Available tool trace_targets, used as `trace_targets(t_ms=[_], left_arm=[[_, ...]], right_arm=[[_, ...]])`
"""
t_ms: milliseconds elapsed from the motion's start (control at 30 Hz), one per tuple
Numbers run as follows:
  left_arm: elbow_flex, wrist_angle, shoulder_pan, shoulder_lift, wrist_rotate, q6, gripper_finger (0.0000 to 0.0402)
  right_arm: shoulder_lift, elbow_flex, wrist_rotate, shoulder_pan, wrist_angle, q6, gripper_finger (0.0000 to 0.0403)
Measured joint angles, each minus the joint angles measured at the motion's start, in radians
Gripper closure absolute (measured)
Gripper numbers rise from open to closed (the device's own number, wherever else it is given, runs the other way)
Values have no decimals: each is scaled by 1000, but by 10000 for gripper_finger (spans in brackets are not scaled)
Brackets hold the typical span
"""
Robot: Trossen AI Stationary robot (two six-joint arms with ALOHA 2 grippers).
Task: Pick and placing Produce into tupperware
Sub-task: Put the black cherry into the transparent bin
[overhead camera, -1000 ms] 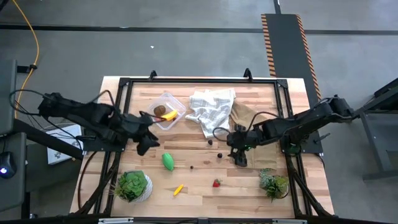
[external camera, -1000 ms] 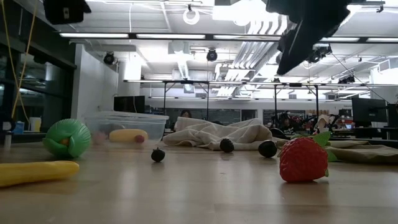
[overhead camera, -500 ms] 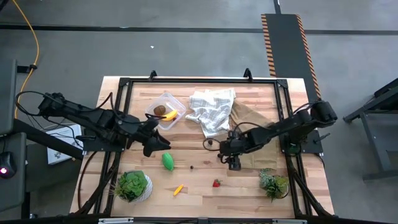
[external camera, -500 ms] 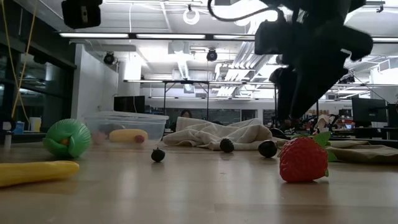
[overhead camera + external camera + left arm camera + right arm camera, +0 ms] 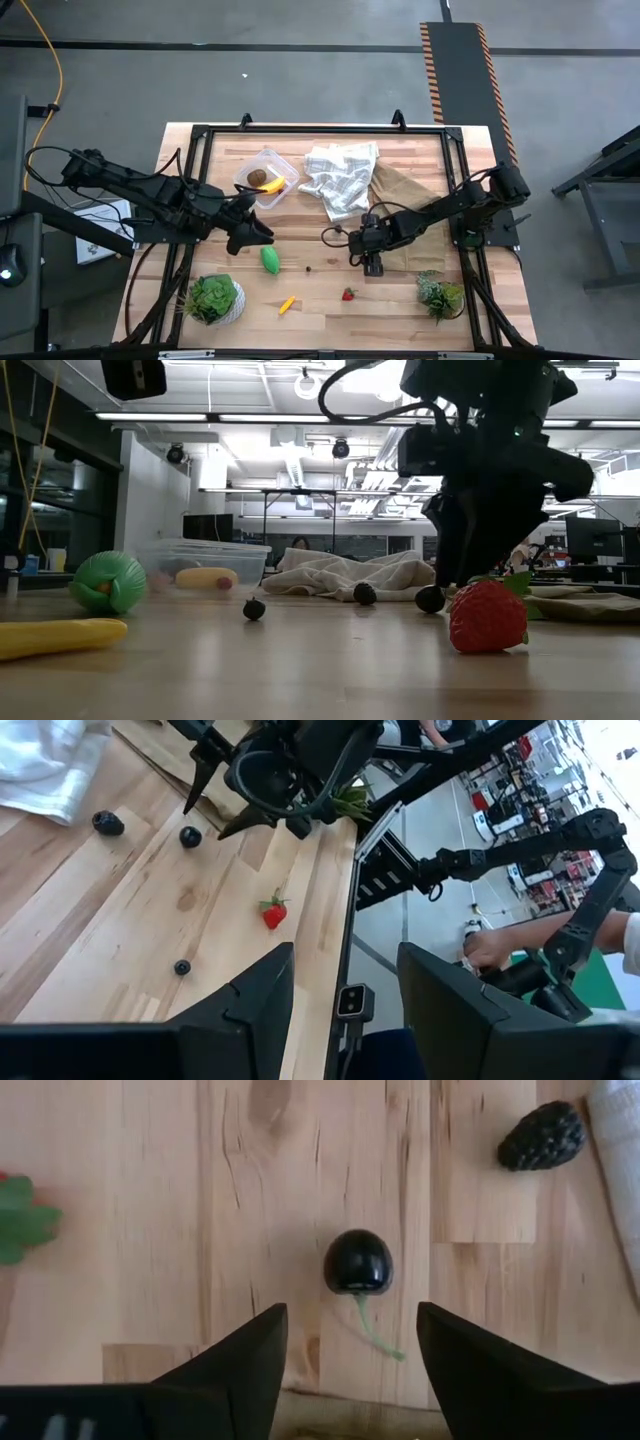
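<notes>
The clear tupperware (image 5: 266,178) holds a brown kiwi-like ball (image 5: 257,178) and a yellow piece (image 5: 275,185). On the wood lie a green oval (image 5: 270,259), a yellow piece (image 5: 287,304), a red strawberry (image 5: 348,294) and small dark berries (image 5: 308,268). My right gripper (image 5: 350,1340) is open and hangs low over a dark stemmed cherry (image 5: 357,1262), with a finger on either side and apart from it. A bumpy blackberry (image 5: 541,1136) lies beyond it. My left gripper (image 5: 345,990) is open and hovers just beside the green oval, toward the table's left.
A white checked cloth (image 5: 340,175) and a brown sheet (image 5: 395,185) lie near the far right. Two potted plants (image 5: 213,297) (image 5: 440,294) stand at the near corners. A black frame (image 5: 320,128) rims the table. In the low view the strawberry (image 5: 487,616) sits just in front of my right gripper (image 5: 455,565).
My right gripper has come almost straight down, from higher up to just over the dark cherry. My left gripper has shifted a little toward the table's right, closer to the green oval. No produce has moved.
</notes>
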Motion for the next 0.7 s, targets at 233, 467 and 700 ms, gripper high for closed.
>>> trace_targets(t_ms=[233,467,700], left_arm=[[0,-8,0,0,1,1,236],[0,-7,0,0,8,0,236],[0,-7,0,0,12,0,236]], right_arm=[[3,-1,12,-1,-6,0,208],[7,-1,26,-12,1,-3,208],[35,-1,21,-30,-2,-20,208]])
